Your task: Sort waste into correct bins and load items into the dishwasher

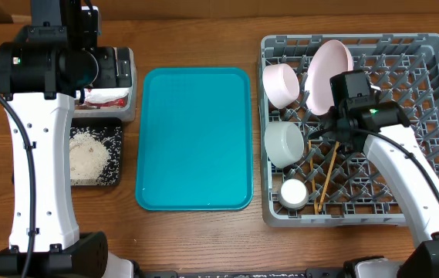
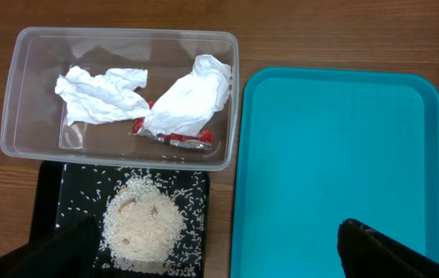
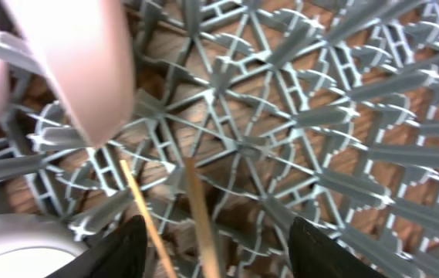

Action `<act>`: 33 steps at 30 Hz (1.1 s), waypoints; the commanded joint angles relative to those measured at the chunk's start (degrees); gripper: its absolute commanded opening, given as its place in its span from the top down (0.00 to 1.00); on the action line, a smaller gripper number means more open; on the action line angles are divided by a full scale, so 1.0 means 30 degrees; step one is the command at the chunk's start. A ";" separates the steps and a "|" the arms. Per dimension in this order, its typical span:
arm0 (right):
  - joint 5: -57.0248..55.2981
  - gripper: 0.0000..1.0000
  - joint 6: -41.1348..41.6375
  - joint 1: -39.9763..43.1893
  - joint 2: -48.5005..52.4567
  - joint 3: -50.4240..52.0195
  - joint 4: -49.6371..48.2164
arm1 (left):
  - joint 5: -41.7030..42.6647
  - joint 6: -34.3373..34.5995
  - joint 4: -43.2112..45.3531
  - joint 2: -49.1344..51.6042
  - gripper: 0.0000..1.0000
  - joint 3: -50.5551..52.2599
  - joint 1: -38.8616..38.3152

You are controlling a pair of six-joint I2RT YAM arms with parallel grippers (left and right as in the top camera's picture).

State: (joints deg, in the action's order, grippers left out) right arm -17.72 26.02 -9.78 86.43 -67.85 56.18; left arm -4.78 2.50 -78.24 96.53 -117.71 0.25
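Observation:
My left gripper (image 2: 219, 259) hangs wide open above the bins, holding nothing. The clear tub (image 2: 18, 116) holds two crumpled napkins (image 2: 99, 93) and a red-marked wrapper (image 2: 173, 137). Rice (image 2: 142, 224) lies heaped in the black tray (image 2: 49, 193). In the grey dish rack (image 1: 427, 93) stand a pink plate (image 1: 329, 73), two bowls (image 1: 281, 83) and a small cup (image 1: 294, 191). My right gripper (image 3: 215, 232) is low over the rack floor, jaws apart. Two chopsticks (image 3: 202, 224) lie loose between the fingers (image 3: 130, 247) on the lattice, beside the plate (image 3: 80, 69).
A teal serving tray (image 1: 194, 139) lies between the bins and the rack, with nothing on it. The rack's right half (image 1: 412, 131) holds only upright pegs. Bare wooden table shows around everything.

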 commanded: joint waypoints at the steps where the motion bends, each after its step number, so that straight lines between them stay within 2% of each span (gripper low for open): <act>1: 0.0969 0.38 -0.0481 0.0073 0.0022 0.0102 -0.0372 | -0.0051 -0.0423 0.0015 -0.0197 0.00 -0.0299 0.0051; 19: 0.3971 0.35 -0.2419 0.0073 0.1078 0.0117 -0.1202 | -0.0051 -0.0423 0.0015 -0.0197 0.00 -0.0299 0.0051; 25: 0.4881 0.43 -0.2834 0.0073 0.1049 0.0109 -0.1107 | -0.0051 -0.0423 0.0015 -0.0197 0.00 -0.0299 0.0051; 29: 0.5348 0.45 -0.2834 0.0066 0.0525 -0.0233 -0.0648 | -0.0051 -0.0423 0.0015 -0.0197 0.00 -0.0299 0.0051; 30: 0.5399 0.45 -0.2834 0.0051 0.0291 -0.0459 -0.0408 | -0.0051 -0.0415 0.0015 -0.0197 0.00 -0.0299 0.0051; 33: 0.5406 0.36 -0.3111 -0.0197 -0.1479 -0.2040 0.1071 | -0.0051 -0.0423 0.0015 -0.0197 0.00 -0.0299 0.0051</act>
State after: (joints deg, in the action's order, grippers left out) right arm -2.33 17.80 -9.80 88.53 -68.64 57.74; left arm -4.78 2.50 -78.24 96.53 -117.71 0.25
